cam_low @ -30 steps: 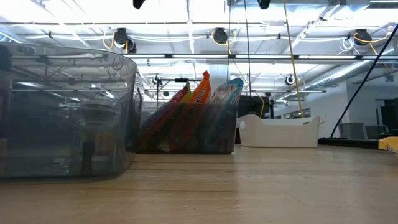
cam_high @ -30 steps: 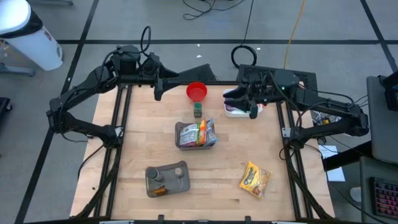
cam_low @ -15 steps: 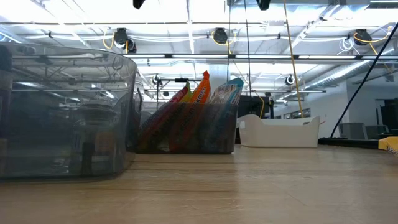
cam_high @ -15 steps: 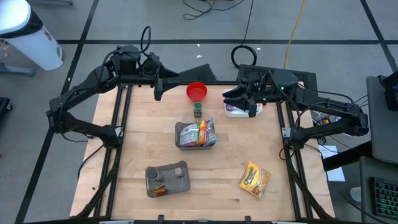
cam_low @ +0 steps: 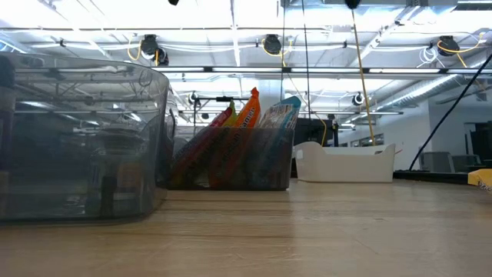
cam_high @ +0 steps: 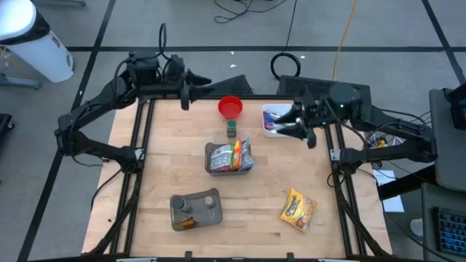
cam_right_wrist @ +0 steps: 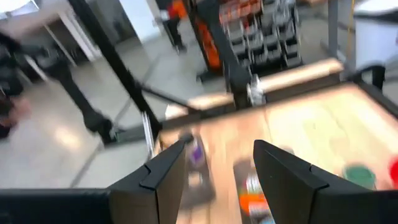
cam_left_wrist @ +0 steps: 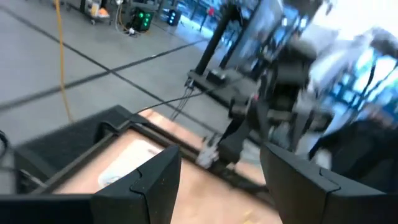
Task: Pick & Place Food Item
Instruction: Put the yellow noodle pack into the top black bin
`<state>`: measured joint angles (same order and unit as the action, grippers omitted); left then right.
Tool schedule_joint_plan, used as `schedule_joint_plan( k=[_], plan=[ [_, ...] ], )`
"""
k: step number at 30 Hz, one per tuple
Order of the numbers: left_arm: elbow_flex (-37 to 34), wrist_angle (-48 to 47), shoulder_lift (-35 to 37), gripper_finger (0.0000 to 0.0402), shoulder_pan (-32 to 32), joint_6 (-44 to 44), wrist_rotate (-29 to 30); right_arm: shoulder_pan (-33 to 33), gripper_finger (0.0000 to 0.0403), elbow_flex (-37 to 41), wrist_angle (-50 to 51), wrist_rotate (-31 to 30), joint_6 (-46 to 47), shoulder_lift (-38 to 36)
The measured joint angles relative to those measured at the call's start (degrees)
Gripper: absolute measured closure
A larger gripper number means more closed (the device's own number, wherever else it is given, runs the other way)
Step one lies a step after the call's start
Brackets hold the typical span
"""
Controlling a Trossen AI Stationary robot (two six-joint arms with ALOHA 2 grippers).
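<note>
Snack bag (cam_high: 299,209) label unreadable, perhaps chips; left gripper (cam_high: 186,96), right gripper (cam_high: 306,131) agape, empty.

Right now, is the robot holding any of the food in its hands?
No. Both hands are empty and open: the left hand and the right hand each show only bare space between the fingers.

Two grey bins (cam_high: 230,158), one red bowl (cam_high: 230,107).
</note>
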<state>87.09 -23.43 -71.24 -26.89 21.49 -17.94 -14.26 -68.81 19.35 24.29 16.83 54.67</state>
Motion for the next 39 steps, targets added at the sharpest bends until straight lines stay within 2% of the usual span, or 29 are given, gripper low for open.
schedule_joint_plan(
  k=[3, 9, 12, 15, 18, 23, 28, 39],
  plan=[
    [0.0, 1.33, 0.0, 0.0172, 0.0, 5.9, 0.02, 2.9, 0.022, -1.77, 8.84, -3.05, -3.32, -1.07],
    [0.0, 4.77, 0.04, 0.0172, 0.02, 10.67, 0.37, 11.49, 0.022, -10.24, 25.82, -13.56, -9.74, 0.3],
    [0.0, 4.72, 0.05, 0.0172, 0.74, 13.18, -1.5, 16.31, 0.022, -14.45, 34.83, -17.78, -11.73, 2.53],
    [0.0, 4.69, -0.01, 0.0172, 2.63, 13.28, -3.39, 21.63, 0.022, -17.45, 42.81, -20.14, -12.03, 5.31],
    [0.01, 5.19, -0.5, 0.0172, 6.45, 13.34, -2.54, 26.54, 0.022, -18.13, 48.28, -21.42, -12.03, 8.11],
    [0.0, 6.83, -2.4, 0.0172, 12.51, 13.27, -0.14, 29.4, 0.022, -17.31, 47.81, -24.65, -13.13, 11.17],
    [0.02, 7.07, -4.79, 0.0172, 16.83, 11.66, -0.03, 28.79, 0.022, -15.52, 42.93, -26.07, -13.85, 12.55],
    [0.0, 9.03, -10.79, 0.0172, 20.41, 14.97, 0.01, 28.48, 0.022, -14.78, 40.88, -27.23, -15.0, 12.23]
  ],
)
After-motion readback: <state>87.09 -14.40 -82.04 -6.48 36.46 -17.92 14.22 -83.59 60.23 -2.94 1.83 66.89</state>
